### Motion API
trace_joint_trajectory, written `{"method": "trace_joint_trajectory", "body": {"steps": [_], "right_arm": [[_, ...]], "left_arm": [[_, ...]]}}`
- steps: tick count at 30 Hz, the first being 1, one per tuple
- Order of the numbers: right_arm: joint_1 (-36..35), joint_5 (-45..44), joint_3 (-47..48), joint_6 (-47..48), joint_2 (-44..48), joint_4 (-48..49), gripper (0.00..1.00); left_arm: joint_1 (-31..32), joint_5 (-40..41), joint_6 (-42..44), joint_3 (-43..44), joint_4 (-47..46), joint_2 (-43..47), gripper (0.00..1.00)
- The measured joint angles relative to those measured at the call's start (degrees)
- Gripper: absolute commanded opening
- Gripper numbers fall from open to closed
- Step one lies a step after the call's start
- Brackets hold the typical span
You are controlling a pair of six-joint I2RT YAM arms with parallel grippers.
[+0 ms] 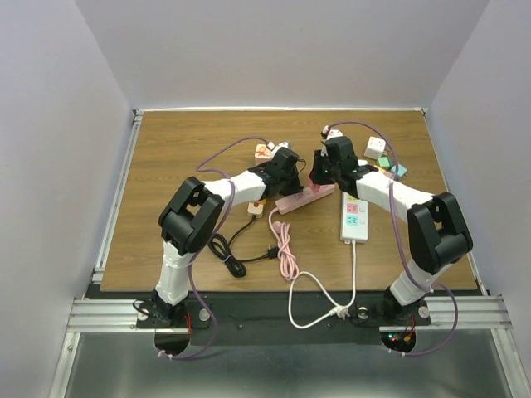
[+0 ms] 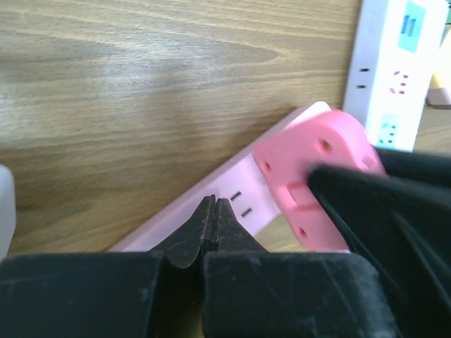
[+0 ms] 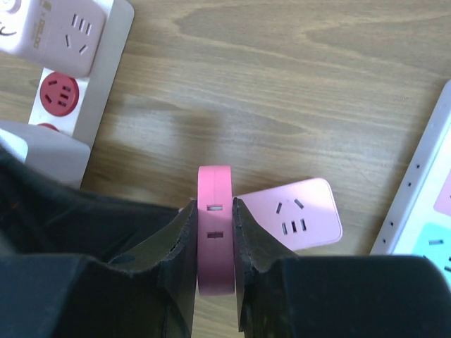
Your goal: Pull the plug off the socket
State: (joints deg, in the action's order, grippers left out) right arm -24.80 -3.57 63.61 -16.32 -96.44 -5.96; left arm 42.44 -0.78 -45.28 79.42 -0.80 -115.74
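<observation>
A pink power strip, the socket [image 1: 300, 199], lies slantwise at the table's middle, and its end with slots shows in the right wrist view [image 3: 294, 215]. My right gripper [image 3: 213, 204] is shut on the flat pink plug [image 3: 215, 243], seen edge-on between the fingers. In the left wrist view the plug [image 2: 310, 158] is tilted over the socket strip [image 2: 236, 184]; I cannot tell whether its prongs are still in. My left gripper [image 2: 214, 204] is shut with nothing in it, its tips on top of the strip beside a pair of slots. From above, both grippers [image 1: 290, 184] [image 1: 319, 179] meet over the strip.
A white power strip [image 1: 354, 217] lies just right of the pink one. Small cube adapters [image 1: 377, 148] sit at the back right, and another small strip [image 1: 265, 151] at the back middle. Black [image 1: 228, 249], pink [image 1: 286, 249] and white [image 1: 332, 300] cables trail toward the near edge.
</observation>
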Motion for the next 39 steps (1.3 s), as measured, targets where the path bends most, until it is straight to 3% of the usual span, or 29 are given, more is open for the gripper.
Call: {"method": "trace_joint_trajectory", "body": {"steps": [10,17,22,30,33,34,38,39], "right_arm": [[0.0,-4.9,-0.7,-1.4,3.1,-0.4,0.0],[0.5,-26.9,7.8,-2.1,4.6,-1.7,0.0],[6.4,-37.2,19.3,-5.3,-4.3,-9.5,0.01],[17.0,-40.8,25.7,-7.8,-18.0,-19.9,0.09],[18.0,-40.9,27.7,-8.1,-20.8,-22.3,0.49],[18.0,-40.8,28.3,-7.9,-21.0,-22.8,0.7],[18.0,-39.0,30.5,-8.2,-21.2,-24.9,1.0],[18.0,-38.3,30.8,-8.0,-21.2,-25.2,1.0]], "left_arm": [[2.1,-0.4,-0.6,-0.7,-4.2,-1.7,0.0],[2.3,0.4,-0.4,-3.6,-3.8,1.0,0.0],[1.6,0.9,1.2,-4.0,-0.1,4.3,0.0],[0.8,-1.3,4.0,-3.8,1.1,14.6,0.0],[0.8,-1.9,4.9,-3.7,1.0,17.6,0.0],[0.6,-2.0,5.2,-3.7,1.2,18.5,0.0],[-0.7,-2.3,6.3,-3.8,2.1,20.8,0.0],[-1.1,-2.3,6.5,-3.9,2.2,21.2,0.0]]}}
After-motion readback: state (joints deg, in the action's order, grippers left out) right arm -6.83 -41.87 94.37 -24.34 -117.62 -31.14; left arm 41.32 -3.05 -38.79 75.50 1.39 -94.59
